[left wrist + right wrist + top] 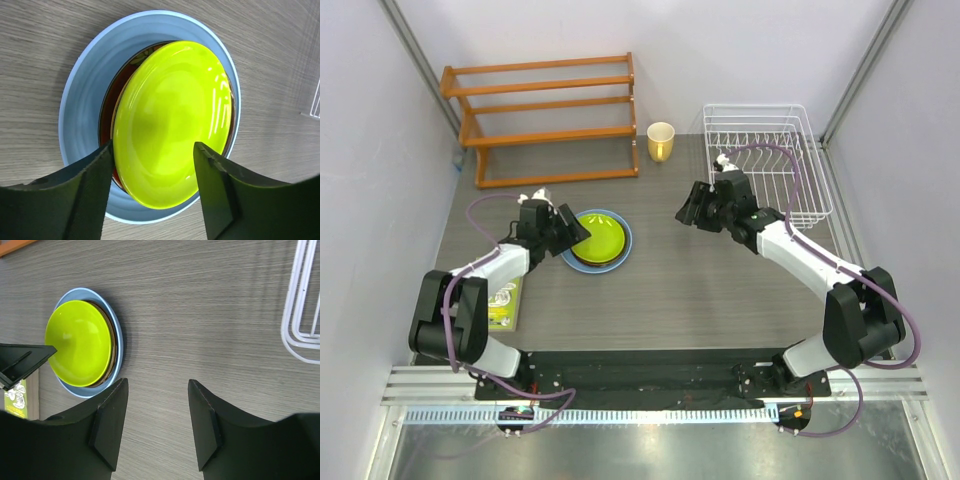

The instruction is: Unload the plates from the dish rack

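The plates lie stacked on the table left of centre: a lime green plate (pixel 597 238) on top, and a large light blue plate (pixel 620 250) at the bottom. In the left wrist view the lime plate (pixel 172 122) covers all but thin red and brownish rims (pixel 106 120) inside the blue plate (pixel 82 100). My left gripper (pixel 576 230) is open, its fingers (pixel 95 175) either side of the lime plate's near edge. My right gripper (pixel 688 208) is open and empty over bare table, between the stack (pixel 80 342) and the white wire dish rack (pixel 765 160). No plates show in the rack.
A yellow cup (pixel 661 141) stands at the back between an orange wooden shelf rack (pixel 545 115) and the dish rack. A green-yellow flat packet (pixel 505 300) lies by the left arm. The rack's corner (pixel 302 315) shows at the right of the right wrist view.
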`<state>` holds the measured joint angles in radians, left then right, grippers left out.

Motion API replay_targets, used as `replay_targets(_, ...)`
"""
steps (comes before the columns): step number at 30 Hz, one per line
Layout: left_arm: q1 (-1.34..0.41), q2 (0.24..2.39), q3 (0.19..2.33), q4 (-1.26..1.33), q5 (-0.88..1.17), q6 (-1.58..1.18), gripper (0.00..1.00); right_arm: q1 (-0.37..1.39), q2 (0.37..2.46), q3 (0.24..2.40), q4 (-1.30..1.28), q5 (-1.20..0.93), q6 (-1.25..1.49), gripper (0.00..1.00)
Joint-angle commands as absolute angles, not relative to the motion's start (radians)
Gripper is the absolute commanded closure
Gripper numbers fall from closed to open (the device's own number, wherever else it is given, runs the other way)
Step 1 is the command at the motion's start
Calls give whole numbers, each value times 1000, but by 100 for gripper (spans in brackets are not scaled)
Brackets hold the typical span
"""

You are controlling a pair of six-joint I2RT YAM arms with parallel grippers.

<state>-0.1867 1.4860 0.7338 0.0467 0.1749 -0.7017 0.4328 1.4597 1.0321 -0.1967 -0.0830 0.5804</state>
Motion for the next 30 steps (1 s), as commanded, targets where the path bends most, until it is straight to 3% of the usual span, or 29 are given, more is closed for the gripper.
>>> replay_targets(1,-183,1451,765,12,134,-658,31,426,1448,1032,-207,-32,543,43)
replay_targets(9,-183,1338,830,-162,-23,-577,18,420,1413,1039,-267,99,473,42)
replay_targets(10,-183,1319,834,-175,-50,-566,8,420,1405,1037,-271,124,456,42)
replay_targets(11,-183,1298,838,-182,-58,-558,7,419,1388,1034,-287,200,439,41)
replay_targets(16,-187,1168,857,-196,-84,-532,1,417,1299,993,-296,492,296,27)
replay_targets(21,-192,1077,900,-206,-147,-482,1,405,1253,939,-249,815,213,15)
replay_targets(22,-192,1051,907,-206,-153,-471,1,393,1252,931,-239,834,204,15)
replay_targets(24,-196,1031,920,-204,-188,-434,0,384,1247,907,-206,882,216,4)
replay_targets(30,-206,947,899,-152,-291,-338,1,361,1215,824,-82,876,190,1)
